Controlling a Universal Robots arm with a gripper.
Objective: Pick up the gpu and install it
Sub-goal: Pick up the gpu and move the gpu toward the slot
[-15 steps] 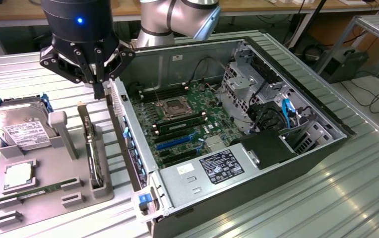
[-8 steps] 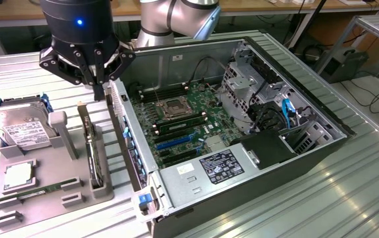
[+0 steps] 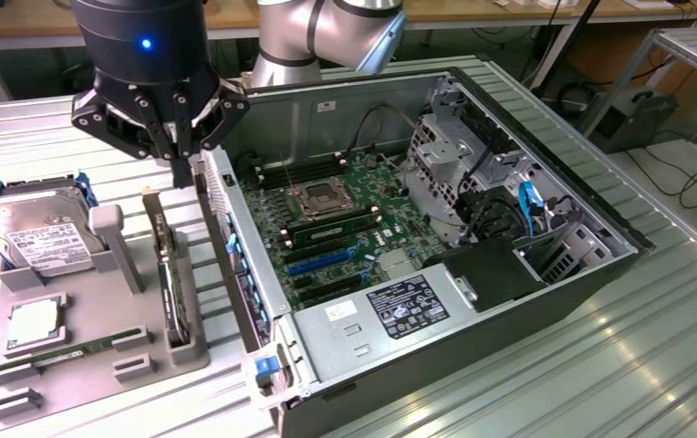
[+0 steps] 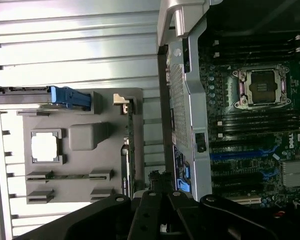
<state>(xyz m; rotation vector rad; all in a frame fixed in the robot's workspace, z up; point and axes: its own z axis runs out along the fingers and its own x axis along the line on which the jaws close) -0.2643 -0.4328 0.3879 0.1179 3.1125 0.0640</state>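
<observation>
1. Slatted metal bench (image 3: pixel 640 365) is carrying an open computer case (image 3: pixel 483 338), which is lying on its side with the motherboard (image 3: pixel 337 228) facing up.
2. The gpu (image 3: pixel 173 283) is standing on its long edge in a grey holder (image 3: pixel 87 310) just beside the case, on the exterior view's left of it. Its silver bracket end is pointing toward the far side of the bench. Nothing is touching the card.
3. The gripper (image 3: pixel 182 173) is hovering above the bracket end of the gpu, close to the case's outer wall and apart from the card. Its fingers are pressing together and gripping nothing.
4. Farther from the case, the same holder is keeping a hard drive (image 3: pixel 32 233), a processor chip (image 3: pixel 35 324) and a RAM stick (image 3: pixel 63 358) in separate pockets.
5. Inside the case, a blue expansion slot (image 3: pixel 320 262) is appearing vacant.
6. Judgement: the approach for the pick is under way, and the install is not yet begun.
7. Judgement: a grasp is calling for the fingers to part enough to straddle the thin board, squared to its top edge. With the card sitting this near the case wall, the descent is needing clearance on that side.
</observation>
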